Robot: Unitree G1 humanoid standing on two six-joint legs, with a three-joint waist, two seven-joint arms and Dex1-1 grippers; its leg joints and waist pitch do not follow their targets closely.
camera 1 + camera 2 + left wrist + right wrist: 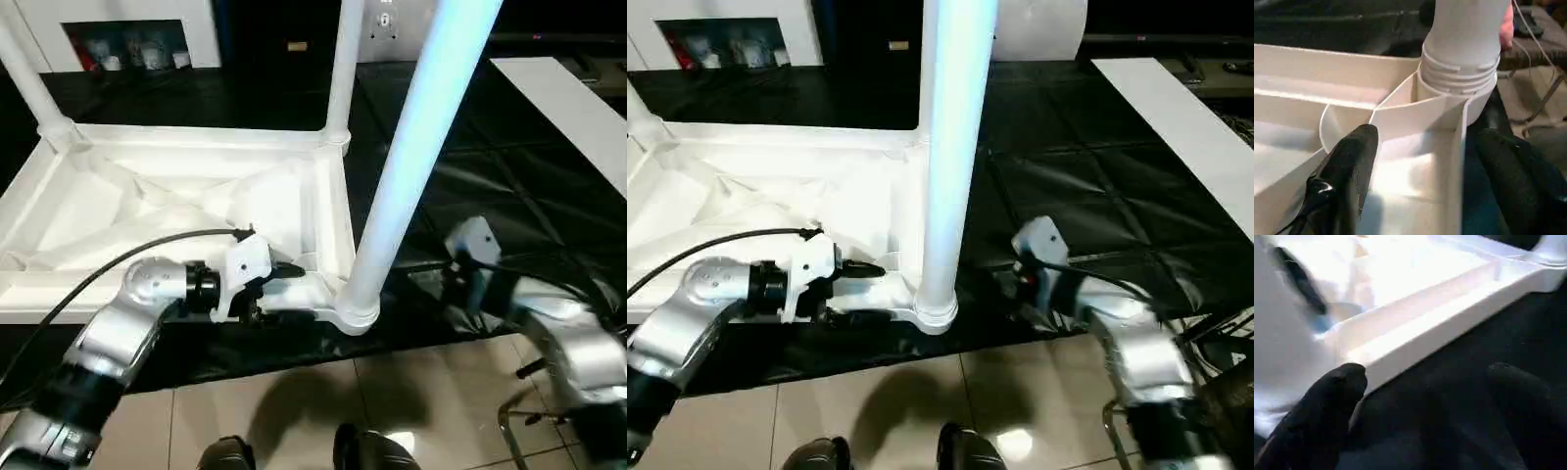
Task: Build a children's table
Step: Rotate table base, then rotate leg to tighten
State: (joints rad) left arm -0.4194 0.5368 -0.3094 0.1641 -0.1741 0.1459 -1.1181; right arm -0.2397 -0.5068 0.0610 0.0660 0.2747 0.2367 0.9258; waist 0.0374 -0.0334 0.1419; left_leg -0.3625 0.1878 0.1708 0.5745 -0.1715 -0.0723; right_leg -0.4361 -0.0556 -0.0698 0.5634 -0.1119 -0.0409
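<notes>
The children's table lies upside down on a black mat, its ribbed underside [176,206] facing up. A long white leg [411,166] stands in the near right corner socket [355,311]. Two more legs [343,69] rise from the far corners. My left gripper [284,282] is at the near rim just left of that socket. In the left wrist view the left gripper [1430,134] is open, one finger [1347,176] inside the rim wall and the other outside it. My right gripper [1427,372] is open over the mat beside the table's right edge, right of the near leg.
A white shelved cabinet [127,29] stands at the back left and a white panel [568,108] lies at the far right. Beige floor tiles [411,392] start at the mat's near edge, with a metal frame [514,431] at the bottom right. Something pink, perhaps a hand [1507,27], shows behind the leg.
</notes>
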